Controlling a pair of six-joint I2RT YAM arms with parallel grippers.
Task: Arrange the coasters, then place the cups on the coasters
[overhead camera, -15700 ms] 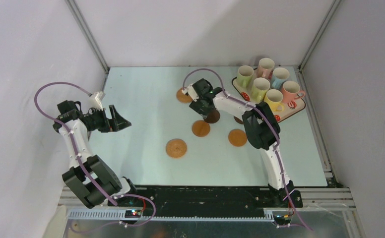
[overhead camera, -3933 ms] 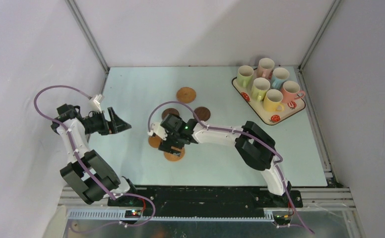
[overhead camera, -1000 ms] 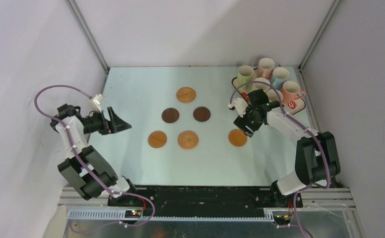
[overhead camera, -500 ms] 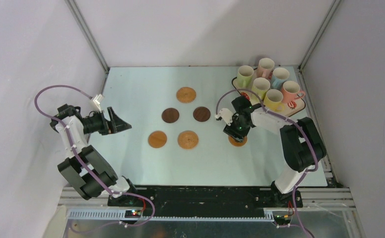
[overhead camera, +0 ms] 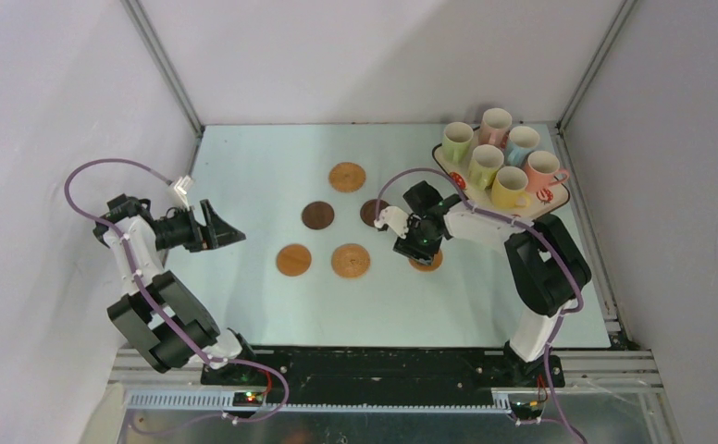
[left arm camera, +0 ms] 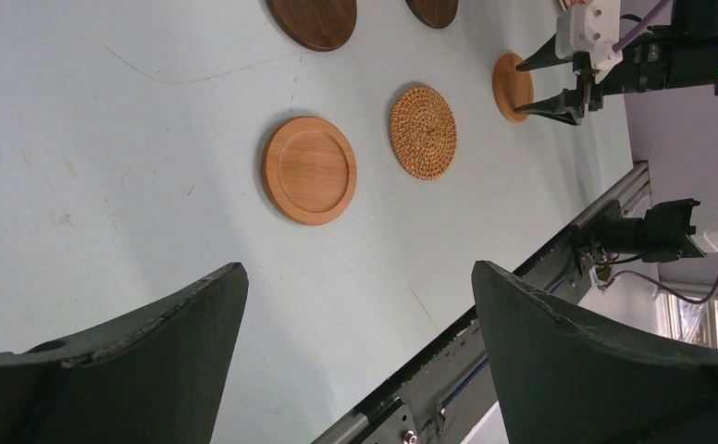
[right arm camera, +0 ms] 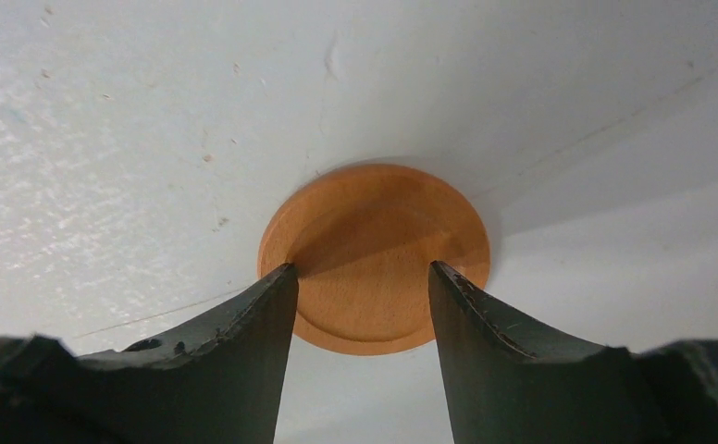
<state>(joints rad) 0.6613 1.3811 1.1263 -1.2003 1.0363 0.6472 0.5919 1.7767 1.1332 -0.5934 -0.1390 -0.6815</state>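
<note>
Several round coasters lie on the pale table: a woven tan one, two dark brown, a smooth tan one and a woven one. My right gripper is low over an orange coaster. Its jaws stand apart with both fingertips resting on the disc's top, not clamped on its rim. Several pastel cups, among them a yellow one and a pale green one, stand on the tray. My left gripper hangs open and empty at the far left.
The cream strawberry tray sits at the back right corner, close to the right rail. The black frame rail runs along the near table edge. The right arm's links stretch from its base across the right half of the table.
My right gripper has swung from beside the tray to the left, and the orange coaster under its fingertips has slid left with it. The jaws narrowed. The left arm has not moved.
</note>
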